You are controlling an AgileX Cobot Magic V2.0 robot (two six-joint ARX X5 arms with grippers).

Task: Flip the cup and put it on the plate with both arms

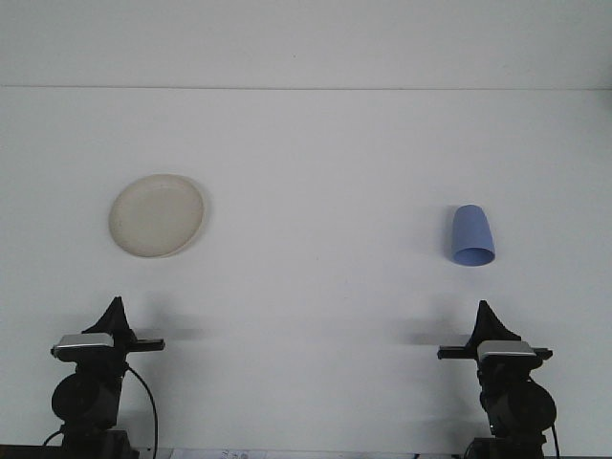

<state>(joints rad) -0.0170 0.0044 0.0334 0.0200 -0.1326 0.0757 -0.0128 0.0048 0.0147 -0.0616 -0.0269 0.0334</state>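
Cup (471, 237) sits on the white table (316, 191), ahead of the right gripper (485, 308) and slightly to its left, well apart from the fingertips. It is pale blue, wider at the near end than at the far end. Whether it stands inverted or lies on its side cannot be told from this view. Nothing touches it.

Plate (156, 215) is cream-coloured, round, flat on the table, ahead of the left gripper (116, 303) and a little to its right, also well apart from the tips. It carries nothing.

Left gripper: low at the near edge of the table, pointing forward. Fingers read as one dark wedge ending in a point, so the jaws look together, holding nothing.

Right gripper: mirrored pose at the near right, pointing forward. Same single dark wedge, jaws look together, holding nothing.

Each arm shows a grey wrist block behind the fingers, with a thin dark bar sticking out sideways toward the middle of the table. Faint shadows lie on the table beside both grippers.

Cup and plate lie well apart, on opposite sides of the table.
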